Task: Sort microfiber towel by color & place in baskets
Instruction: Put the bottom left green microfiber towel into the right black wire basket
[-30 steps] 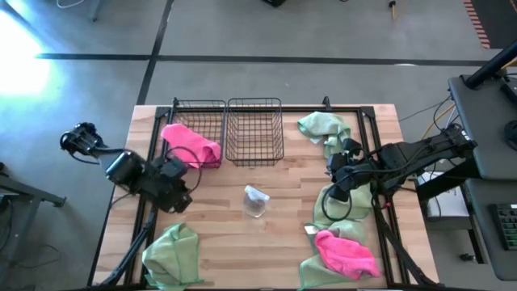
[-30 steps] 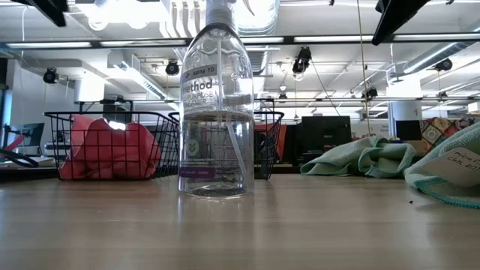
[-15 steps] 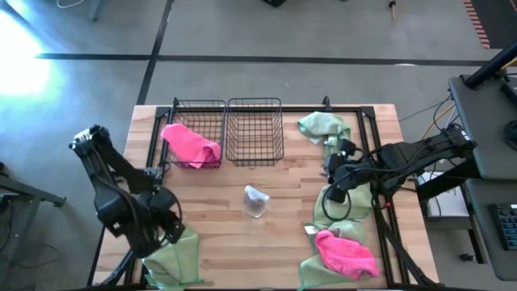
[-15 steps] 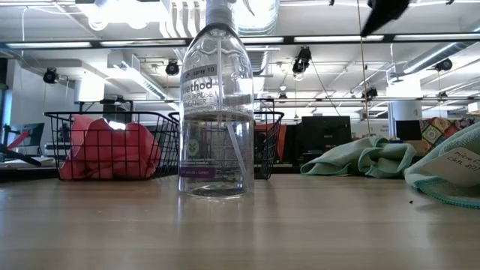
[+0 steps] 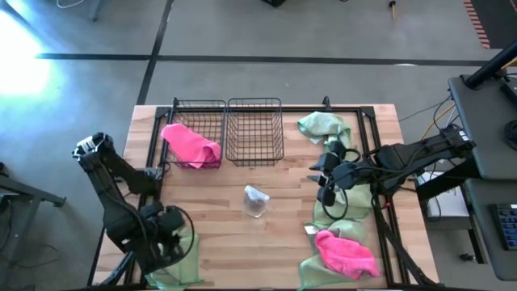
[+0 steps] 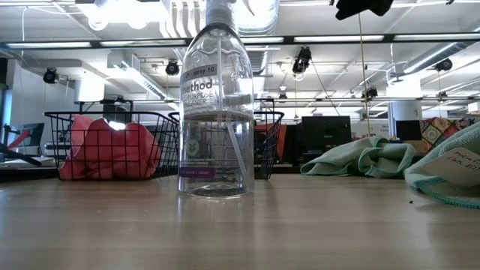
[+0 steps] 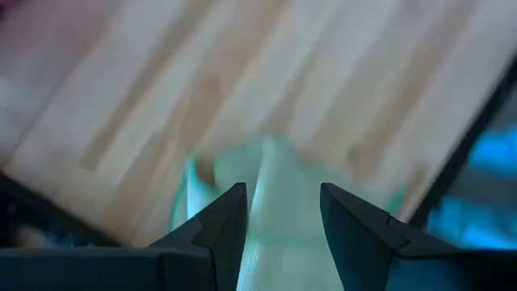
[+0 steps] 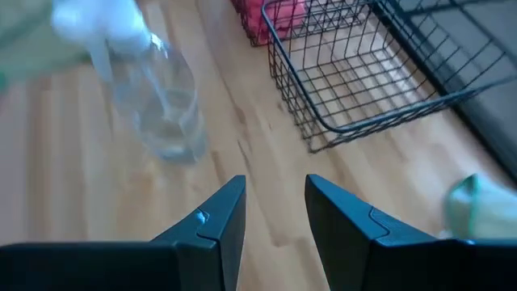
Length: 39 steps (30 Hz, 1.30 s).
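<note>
A hot pink towel (image 5: 192, 144) lies bunched in the left black wire basket (image 5: 197, 107); the right basket (image 5: 255, 129) holds nothing. Sage green towels lie at the far right (image 5: 321, 125), mid right (image 5: 349, 207) and near left corner (image 5: 176, 257). A second pink towel (image 5: 347, 252) rests on a green one near the right front. My left gripper (image 7: 283, 190) is open and hovers above the near-left green towel (image 7: 279, 222). My right gripper (image 8: 275, 179) is open over bare wood between the mid-right towel and a clear spray bottle (image 8: 157, 105).
The clear spray bottle (image 5: 256, 200) stands upright at the table's middle, close in front of the low camera (image 6: 216, 105). A black tube frame (image 5: 365, 133) runs along the table's sides. Bare wood (image 5: 242, 242) lies between the bottle and the near edge.
My left arm has swung from beside the pink-towel basket toward the near edge and now hangs over the green towel at the near left corner. My right gripper has shifted a little toward the table's middle. The towels and the bottle have stayed where they were.
</note>
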### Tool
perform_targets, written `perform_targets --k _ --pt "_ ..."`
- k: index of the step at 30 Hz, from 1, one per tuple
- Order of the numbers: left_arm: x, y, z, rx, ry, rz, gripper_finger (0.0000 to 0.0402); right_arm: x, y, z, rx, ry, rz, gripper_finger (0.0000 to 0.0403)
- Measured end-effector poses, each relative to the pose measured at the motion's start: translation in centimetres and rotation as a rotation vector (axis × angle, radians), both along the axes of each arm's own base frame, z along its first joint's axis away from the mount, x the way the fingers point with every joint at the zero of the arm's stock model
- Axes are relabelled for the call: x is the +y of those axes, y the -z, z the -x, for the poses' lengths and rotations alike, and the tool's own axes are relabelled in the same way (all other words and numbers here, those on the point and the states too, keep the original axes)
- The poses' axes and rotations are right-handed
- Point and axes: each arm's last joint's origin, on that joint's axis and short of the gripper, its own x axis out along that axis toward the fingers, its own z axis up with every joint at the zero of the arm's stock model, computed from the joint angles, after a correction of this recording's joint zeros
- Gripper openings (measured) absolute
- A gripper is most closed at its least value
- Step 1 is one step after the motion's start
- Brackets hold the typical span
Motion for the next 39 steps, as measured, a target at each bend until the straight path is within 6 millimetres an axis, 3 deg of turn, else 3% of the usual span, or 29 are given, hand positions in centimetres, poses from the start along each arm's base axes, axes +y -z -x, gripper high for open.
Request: perform_targets --k 8,12,16,22,39 --pt "-2.0 -0.3 4.0 -0.019 0.160 0.025 0.0142 0.4 0.7 -0.8 -0.006 0.096 -0.149 0.0123" --pt "-2.6 0.7 5.6 -0.081 0.111 -0.004 0.0142 0.6 1.1 -1.2 0.012 0.104 -0.173 0.0123" --pt "-2.6 2.6 6.6 -0.034 0.026 0.020 0.0142 0.7 1.1 -1.2 0.019 0.091 -0.189 0.0123" --pt "-2.8 4.9 6.9 0.059 -0.022 0.078 0.0142 0.6 0.9 -1.0 0.010 0.089 -0.192 0.0123" --pt "-2.5 5.9 6.1 0.046 -0.249 0.140 0.0142 0.4 1.4 -0.3 0.118 0.032 -0.097 0.0123"
